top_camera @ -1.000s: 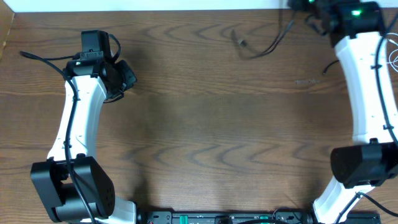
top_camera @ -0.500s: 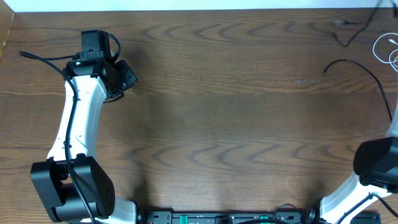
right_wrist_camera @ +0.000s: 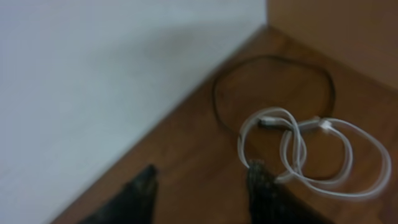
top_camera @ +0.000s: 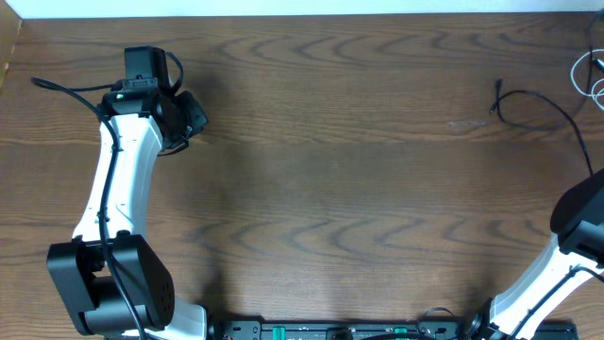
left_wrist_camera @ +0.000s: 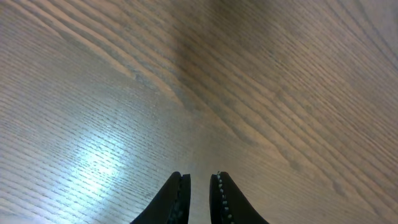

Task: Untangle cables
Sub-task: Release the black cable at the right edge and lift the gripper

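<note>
The black cable (top_camera: 543, 97) lies on the table at the far right, its plug end pointing left. Just beyond it, at the right edge, the white cable (top_camera: 578, 71) is coiled. In the right wrist view the white cable (right_wrist_camera: 278, 112) lies in overlapping loops, with a loop of the black cable (right_wrist_camera: 273, 58) behind it. My right gripper (right_wrist_camera: 204, 168) is open and holds nothing, its right fingertip (right_wrist_camera: 258, 171) at the edge of the white loop. My left gripper (left_wrist_camera: 199, 177) hovers over bare wood at the far left, its fingers a narrow gap apart with nothing between them.
A white wall (right_wrist_camera: 93, 74) borders the table's far edge, and a brown panel (right_wrist_camera: 336, 25) closes the corner behind the cables. The left arm (top_camera: 118, 179) stands along the left side. The right arm's base (top_camera: 580, 227) is at the bottom edge, right of the middle.
The right arm swung out past the right edge of the overhead view, dragging the black cable from the top middle to the far right. The right gripper has opened. The left arm is still.
</note>
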Tool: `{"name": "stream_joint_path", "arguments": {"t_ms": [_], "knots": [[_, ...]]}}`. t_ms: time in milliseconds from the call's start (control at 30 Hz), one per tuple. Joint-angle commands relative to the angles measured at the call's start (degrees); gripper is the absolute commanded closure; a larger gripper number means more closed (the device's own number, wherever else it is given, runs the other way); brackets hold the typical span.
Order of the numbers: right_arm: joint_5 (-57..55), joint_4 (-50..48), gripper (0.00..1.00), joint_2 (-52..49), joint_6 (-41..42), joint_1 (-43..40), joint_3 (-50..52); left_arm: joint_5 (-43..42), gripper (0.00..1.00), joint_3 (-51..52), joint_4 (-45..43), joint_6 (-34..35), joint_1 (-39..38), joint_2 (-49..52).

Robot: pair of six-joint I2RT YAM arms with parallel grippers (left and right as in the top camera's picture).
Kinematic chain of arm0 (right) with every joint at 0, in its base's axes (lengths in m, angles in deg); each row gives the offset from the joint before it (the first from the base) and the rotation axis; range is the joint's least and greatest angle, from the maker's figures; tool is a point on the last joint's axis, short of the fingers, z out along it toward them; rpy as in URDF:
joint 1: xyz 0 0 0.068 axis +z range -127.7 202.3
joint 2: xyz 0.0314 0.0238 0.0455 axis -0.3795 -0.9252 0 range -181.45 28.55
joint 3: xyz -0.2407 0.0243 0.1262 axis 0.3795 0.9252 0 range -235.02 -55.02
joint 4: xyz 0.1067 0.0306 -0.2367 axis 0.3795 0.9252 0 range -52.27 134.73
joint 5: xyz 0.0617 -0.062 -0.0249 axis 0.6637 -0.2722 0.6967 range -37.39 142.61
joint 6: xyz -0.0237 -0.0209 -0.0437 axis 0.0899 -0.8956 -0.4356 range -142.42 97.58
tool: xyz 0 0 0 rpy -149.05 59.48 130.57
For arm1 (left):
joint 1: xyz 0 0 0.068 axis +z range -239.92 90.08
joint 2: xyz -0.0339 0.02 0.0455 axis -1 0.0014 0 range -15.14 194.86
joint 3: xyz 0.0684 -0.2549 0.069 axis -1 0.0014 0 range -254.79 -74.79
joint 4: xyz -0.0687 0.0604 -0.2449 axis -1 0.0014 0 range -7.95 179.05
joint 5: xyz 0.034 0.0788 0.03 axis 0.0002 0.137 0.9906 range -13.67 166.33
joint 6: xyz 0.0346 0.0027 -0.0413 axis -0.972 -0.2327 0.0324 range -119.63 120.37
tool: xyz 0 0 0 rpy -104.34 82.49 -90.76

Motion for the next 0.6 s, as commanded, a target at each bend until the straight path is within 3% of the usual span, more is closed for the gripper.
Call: {"name": "stream_joint_path", "arguments": {"t_ms": [0,100,300,467,567], "knots": [[-0.57,2.03,0.43,0.92,-0.07,-1.44,-0.57,0.76,0.83,0.42,-0.39,0.50,0.07,0.68],[-0.26,4.61,0.29,0.92,-0.04,-2.36,-0.57,0.74,0.83,0.42,-0.66,0.50,0.07,0.68],[9.11,10.23,0.19,1.29,-4.02,-2.84,-0.57,0.76,0.83,0.42,-0.63,0.48,-0.22,0.68],[30.34,16.17,0.27,1.88,-14.53,-1.16,-0.57,0.76,0.55,0.42,-0.66,0.50,-1.46,0.74],[35.95,21.88,0.27,2.38,-18.62,0.94,-0.57,0.76,0.37,0.42,-0.61,0.50,-2.21,0.74]]}}
